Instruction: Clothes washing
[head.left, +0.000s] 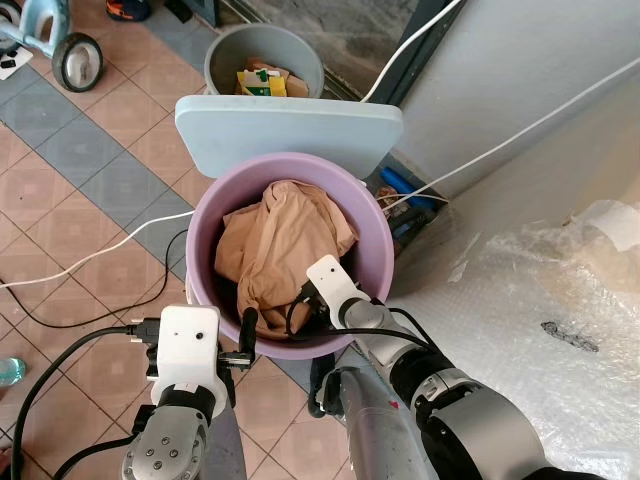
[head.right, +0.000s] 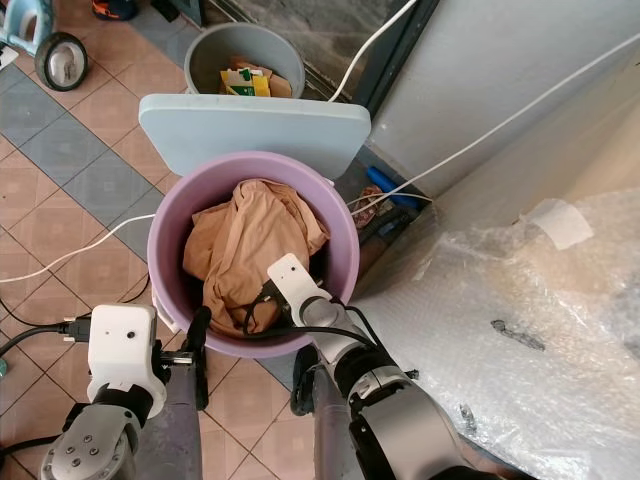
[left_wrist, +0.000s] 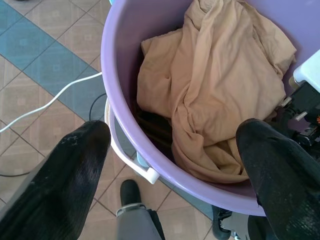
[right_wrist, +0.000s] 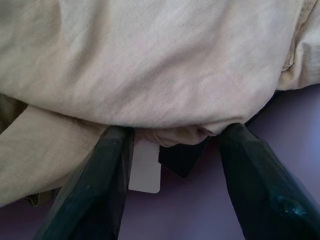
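- My right gripper (right_wrist: 172, 165) was down inside the purple bucket (head.left: 372, 222), its two black fingers (right_wrist: 95, 185) spread apart with the tips pushed under the edge of the beige garment (right_wrist: 150, 60). I could not call it a grip: the cloth lay over and between the fingers, which stood wide.
- Between those fingers I saw a small white tag (right_wrist: 145, 170) and a bit of dark fabric (right_wrist: 182, 157) against the bucket's purple floor.
- My left gripper (left_wrist: 172, 165) hovered just outside the near rim of the bucket, fingers (left_wrist: 65, 180) open wide, holding nothing. One finger sat over the tiled floor (head.left: 90, 160), the other over the bucket's rim.
- The beige garment was bunched up in the bucket, filling most of it, with something darker underneath it.
- A white handle (left_wrist: 132, 162) hung on the outside of the bucket wall near my left gripper.
- Behind the bucket stood a pale blue board (head.left: 290, 135), touching its far rim, and beyond that a grey bin (head.left: 225, 60) with cartons in it.
- A white cable (head.left: 90, 262) ran across the tiles to the robot's left, and a sheet of bubble wrap (head.left: 530, 320) covered the surface to its right.
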